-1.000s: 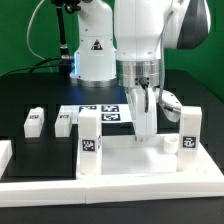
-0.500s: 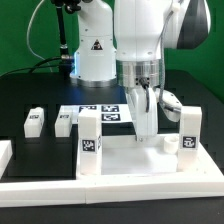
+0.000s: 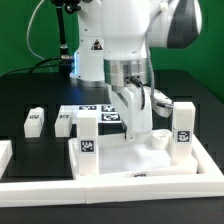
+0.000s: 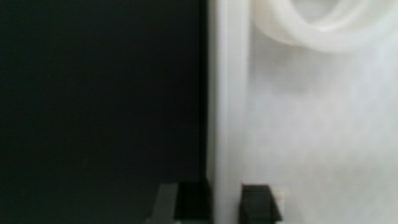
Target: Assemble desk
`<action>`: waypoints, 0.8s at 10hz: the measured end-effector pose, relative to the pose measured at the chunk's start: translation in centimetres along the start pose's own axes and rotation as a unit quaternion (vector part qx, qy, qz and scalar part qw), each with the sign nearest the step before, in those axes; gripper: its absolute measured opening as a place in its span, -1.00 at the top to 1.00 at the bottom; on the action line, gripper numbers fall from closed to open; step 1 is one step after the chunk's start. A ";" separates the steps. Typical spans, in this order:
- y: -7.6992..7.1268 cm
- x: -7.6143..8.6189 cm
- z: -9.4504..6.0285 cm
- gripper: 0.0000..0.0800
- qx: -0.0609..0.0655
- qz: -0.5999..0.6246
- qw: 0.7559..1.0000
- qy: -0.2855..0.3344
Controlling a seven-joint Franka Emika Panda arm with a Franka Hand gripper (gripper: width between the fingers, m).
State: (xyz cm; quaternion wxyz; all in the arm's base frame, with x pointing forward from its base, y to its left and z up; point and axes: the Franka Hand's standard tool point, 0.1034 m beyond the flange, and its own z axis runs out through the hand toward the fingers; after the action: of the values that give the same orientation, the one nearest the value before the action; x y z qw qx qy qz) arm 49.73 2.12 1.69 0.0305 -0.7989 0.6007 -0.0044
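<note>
The desk's white tabletop [image 3: 125, 162] lies within the rails with its raised rim up. Two tagged white legs stand upright in its near corners, one on the exterior view's left [image 3: 89, 142] and one on the right [image 3: 183, 128]. My gripper [image 3: 137, 130] comes down on the tabletop's far rim and is shut on it. In the wrist view the gripper [image 4: 221, 205] has its dark fingertips [image 4: 178, 203] on either side of the thin rim [image 4: 222, 100], with a round socket [image 4: 329, 30] beyond. Two loose legs [image 3: 33, 121] [image 3: 64, 123] lie on the black table.
The marker board [image 3: 98, 112] lies flat behind the tabletop. A long white border rail [image 3: 100, 188] runs along the front, and another piece [image 3: 4, 152] sits at the exterior view's left edge. The arm's white base [image 3: 95, 55] stands at the back.
The gripper and the gripped tabletop have shifted slightly toward the exterior view's left and turned a little; the upright legs moved with it. The arm's upper links moved only slightly.
</note>
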 end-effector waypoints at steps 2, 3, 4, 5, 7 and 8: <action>1.4 1.3 0.0 0.83 -0.014 -0.102 0.994 -0.018; 1.8 1.4 -0.1 0.81 -0.016 -0.124 0.992 -0.023; 1.9 1.5 -0.1 0.81 -0.013 -0.130 0.991 -0.018; 2.2 1.5 -0.1 0.81 -0.016 -0.159 0.987 -0.021; 2.5 1.8 -0.1 0.81 -0.017 -0.200 0.979 -0.022; 2.8 2.1 -0.1 0.81 -0.018 -0.230 0.973 -0.022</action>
State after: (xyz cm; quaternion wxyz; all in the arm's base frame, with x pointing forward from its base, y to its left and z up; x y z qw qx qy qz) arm 47.65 -0.70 1.62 0.0278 -0.9158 0.4004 0.0172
